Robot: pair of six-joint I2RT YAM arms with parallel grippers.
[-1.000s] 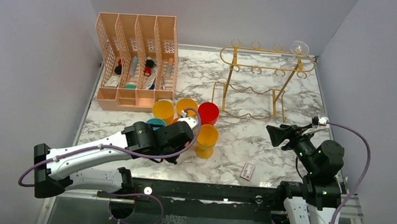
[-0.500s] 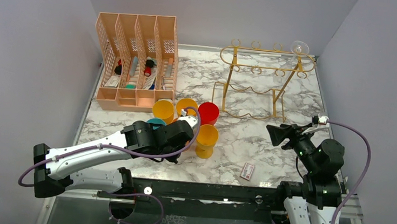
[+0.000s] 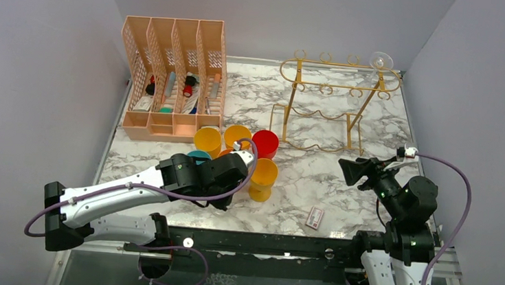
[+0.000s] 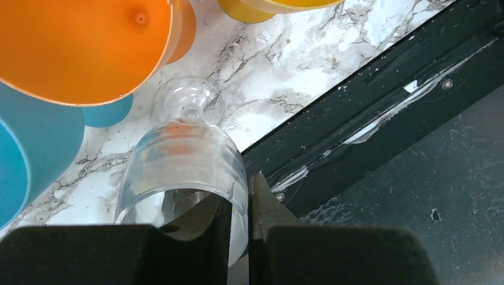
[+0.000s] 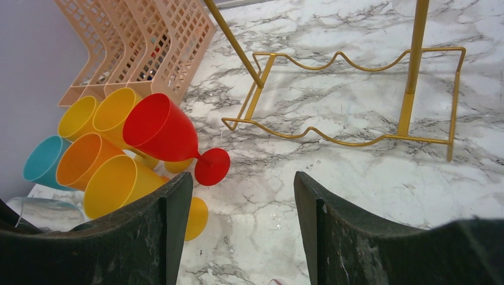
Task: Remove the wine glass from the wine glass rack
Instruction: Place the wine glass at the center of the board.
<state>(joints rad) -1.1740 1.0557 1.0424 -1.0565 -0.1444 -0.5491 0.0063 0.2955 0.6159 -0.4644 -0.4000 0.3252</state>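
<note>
Setting the clear wine glass (image 4: 178, 160) down well means lowering it straight, clear of the orange goblet (image 4: 77, 47). The left tool (image 4: 239, 193) pinches its rim wall, foot seemingly on the bench (image 4: 267, 83), well apart from the gold wine glass rack (image 3: 342, 74). The right tool (image 5: 242, 178) gapes empty.

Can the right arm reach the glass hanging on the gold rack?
Probably yes. The right gripper is open and empty, and the wine glass hangs at the right end of the wine glass rack, on that arm's side. Bare marble and the rack's legs and lower rails lie between, and it's a stretch.
</note>
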